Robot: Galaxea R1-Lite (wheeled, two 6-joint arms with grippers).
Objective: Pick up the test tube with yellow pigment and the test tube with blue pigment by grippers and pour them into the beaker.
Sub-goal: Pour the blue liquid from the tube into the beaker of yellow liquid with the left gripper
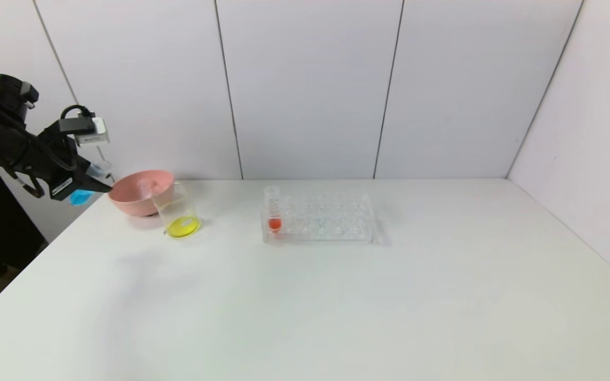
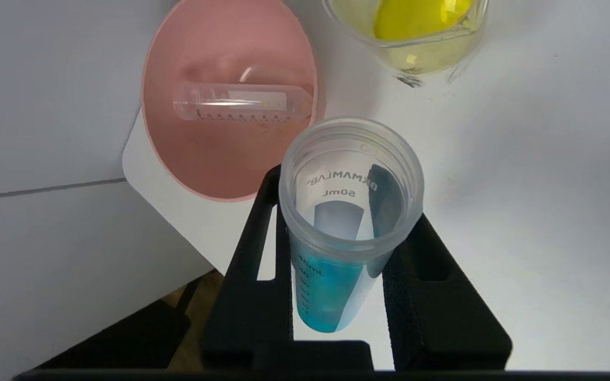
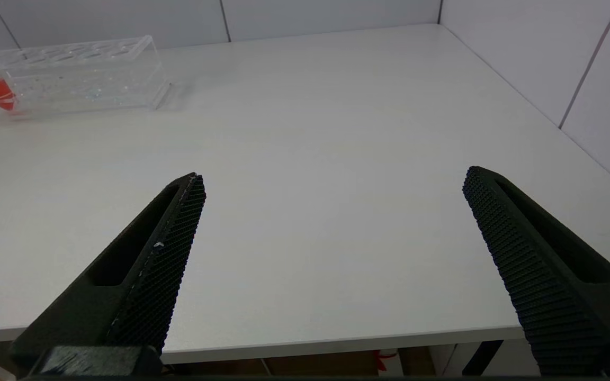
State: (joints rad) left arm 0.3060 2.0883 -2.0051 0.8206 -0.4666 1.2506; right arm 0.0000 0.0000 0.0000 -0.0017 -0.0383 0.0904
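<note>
My left gripper [image 1: 90,182] is raised at the table's far left edge, left of the pink bowl, and is shut on the test tube with blue pigment [image 1: 81,197]. In the left wrist view the gripper [image 2: 344,203] grips the open-mouthed tube [image 2: 331,286], with blue liquid in its tip. The beaker [image 1: 178,211] stands right of the bowl with yellow liquid at its bottom; it also shows in the left wrist view [image 2: 416,47]. No tube with yellow liquid shows. An empty clear tube [image 2: 241,103] lies in the bowl. My right gripper [image 3: 334,174] is open and empty over the table's front edge.
The pink bowl [image 1: 141,191] sits at the back left near the wall. A clear tube rack [image 1: 326,218] stands mid-table with one tube of orange-red liquid [image 1: 273,211] at its left end. White wall panels close the back and right sides.
</note>
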